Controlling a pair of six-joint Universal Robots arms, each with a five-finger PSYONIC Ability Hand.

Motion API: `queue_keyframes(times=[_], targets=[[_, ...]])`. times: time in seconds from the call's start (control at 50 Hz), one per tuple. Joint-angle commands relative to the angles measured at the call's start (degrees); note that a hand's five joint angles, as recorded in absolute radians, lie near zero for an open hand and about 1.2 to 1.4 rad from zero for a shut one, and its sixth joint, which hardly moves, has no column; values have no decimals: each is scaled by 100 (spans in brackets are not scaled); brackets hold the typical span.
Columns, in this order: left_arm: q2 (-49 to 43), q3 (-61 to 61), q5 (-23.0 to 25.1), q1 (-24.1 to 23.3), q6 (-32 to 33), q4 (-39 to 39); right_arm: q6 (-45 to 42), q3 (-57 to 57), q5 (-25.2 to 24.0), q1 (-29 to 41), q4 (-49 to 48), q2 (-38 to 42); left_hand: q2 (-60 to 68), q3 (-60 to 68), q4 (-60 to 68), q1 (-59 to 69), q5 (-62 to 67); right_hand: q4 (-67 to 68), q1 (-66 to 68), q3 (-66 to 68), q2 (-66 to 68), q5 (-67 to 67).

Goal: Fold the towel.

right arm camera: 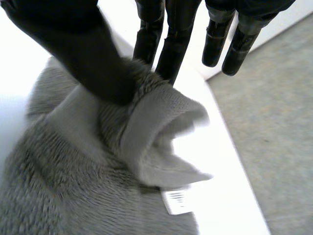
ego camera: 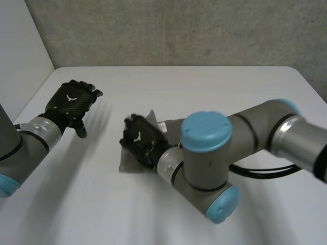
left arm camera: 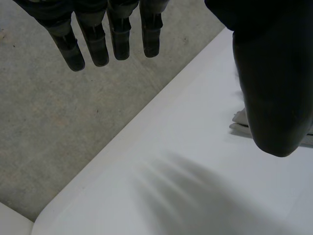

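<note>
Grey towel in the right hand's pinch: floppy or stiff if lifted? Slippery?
Probably floppy: the grey towel curls into a soft fold where the right hand pinches it, so the rest likely hangs. Its thick pile looks grippy; slipping seems unlikely. Pushed, it would probably bunch on the table, not slide.

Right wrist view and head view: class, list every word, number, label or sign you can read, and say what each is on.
White tag on the edge of the towel: dark printed lines, too blurred to read.
Back of the left hand and of the right hand: a small white emblem each, no letters.
No readable words or numbers.
</note>
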Motion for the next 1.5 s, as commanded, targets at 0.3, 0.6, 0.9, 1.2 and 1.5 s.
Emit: queue_keyframes(times=[0.3, 0.6, 0.9, 1.2, 1.5], targets=[[9, 429, 6, -771, -834, 96, 1411, 1921, 168, -1548, -151, -2386, -212, -329, -376, -347, -83, -435, -5251, -298, -5152, -5338], [-403, 455, 50, -1395, -1704, 140, 1314, 4038, -612, -2944, -457, -2588, -162, -329, -376, -297, -32, -435, -5230, -298, -5131, -5317], [-914, 561, -12, -1422, -1669, 219, 1323, 4083, -1045, -3191, -1276, -2008, -145, -329, -376, -280, -16, -435, -1156, -298, -1056, -1242], [-404, 254, -126, -1395, -1722, 131, 1122, 4258, -1123, -3840, -663, -2262, -145, -329, -376, -280, -16, -435, 1749, -298, 1848, 1662], [-246, 122, -135, -1228, -1704, 140, 734, 3011, -1616, -3728, 570, -3300, -145, -329, -376, -280, -16, -435, 1749, -298, 1848, 1662]])
